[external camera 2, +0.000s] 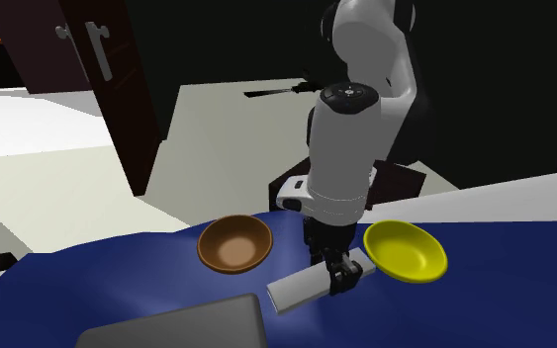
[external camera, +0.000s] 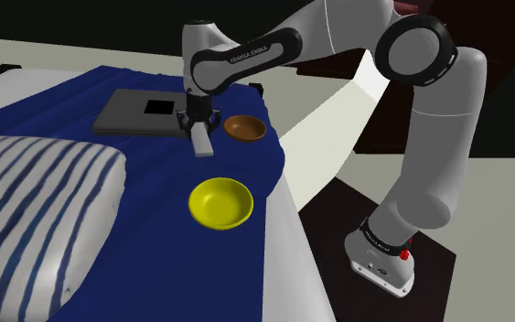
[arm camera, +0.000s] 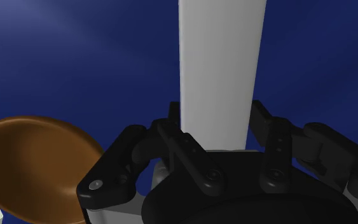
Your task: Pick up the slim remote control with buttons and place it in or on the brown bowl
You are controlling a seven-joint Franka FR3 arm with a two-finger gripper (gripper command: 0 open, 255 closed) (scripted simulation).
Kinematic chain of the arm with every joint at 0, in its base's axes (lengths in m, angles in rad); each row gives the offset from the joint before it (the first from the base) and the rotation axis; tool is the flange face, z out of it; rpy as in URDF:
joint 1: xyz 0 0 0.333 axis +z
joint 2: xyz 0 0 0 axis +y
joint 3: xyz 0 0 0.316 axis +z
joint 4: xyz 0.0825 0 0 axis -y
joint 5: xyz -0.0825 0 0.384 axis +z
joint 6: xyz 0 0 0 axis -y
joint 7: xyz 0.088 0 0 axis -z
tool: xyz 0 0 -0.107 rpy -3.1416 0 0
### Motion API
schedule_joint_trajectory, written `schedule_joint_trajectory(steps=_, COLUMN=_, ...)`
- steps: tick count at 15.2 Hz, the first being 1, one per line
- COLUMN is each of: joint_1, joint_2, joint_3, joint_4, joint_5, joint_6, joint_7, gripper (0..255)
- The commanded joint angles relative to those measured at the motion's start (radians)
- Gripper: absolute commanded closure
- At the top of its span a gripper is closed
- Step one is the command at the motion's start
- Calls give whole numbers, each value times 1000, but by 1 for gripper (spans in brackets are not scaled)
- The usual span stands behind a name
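Note:
A slim, plain white remote (external camera: 202,142) sits between the fingers of my black gripper (external camera: 199,126), which is shut on it near one end. I cannot tell whether it rests on the blue cover or hangs just above it. In the wrist view the remote (arm camera: 219,63) runs straight away from the gripper (arm camera: 217,130), both fingers pressing its sides. The brown bowl (external camera: 245,128) stands upright just beside the gripper, toward the shoulder view's right. From the second exterior view the remote (external camera 2: 306,287) lies between the brown bowl (external camera 2: 234,243) and the yellow bowl. The bowl (arm camera: 31,165) also shows beside the hand.
A yellow bowl (external camera: 220,202) stands nearer the bed's front edge. A flat grey slab (external camera: 141,112) with a black square lies behind the gripper. A striped pillow (external camera: 36,210) covers the shoulder view's left. The blue cover (external camera: 155,174) ends at the bed's edge close to the bowls.

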State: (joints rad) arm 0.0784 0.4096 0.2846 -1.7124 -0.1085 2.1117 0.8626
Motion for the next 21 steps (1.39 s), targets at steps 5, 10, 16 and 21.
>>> schedule_joint_trajectory(steps=5, joint_1=-3, joint_2=-30, joint_3=5, joint_4=29, joint_5=10, joint_6=-58, joint_7=-6, gripper=255)
schedule_joint_trajectory(steps=10, joint_1=-86, joint_2=-85, joint_3=-21, joint_4=-43, joint_5=36, joint_6=-38, joint_7=-119, gripper=255)
schedule_joint_trajectory(steps=16, joint_1=-178, joint_2=-122, joint_3=-60, joint_4=-87, joint_5=59, joint_6=-29, joint_7=-256, gripper=255)
schedule_joint_trajectory(steps=21, joint_1=-250, joint_2=-130, joint_3=-97, joint_4=-91, joint_5=73, joint_6=-33, joint_7=-369, gripper=255)
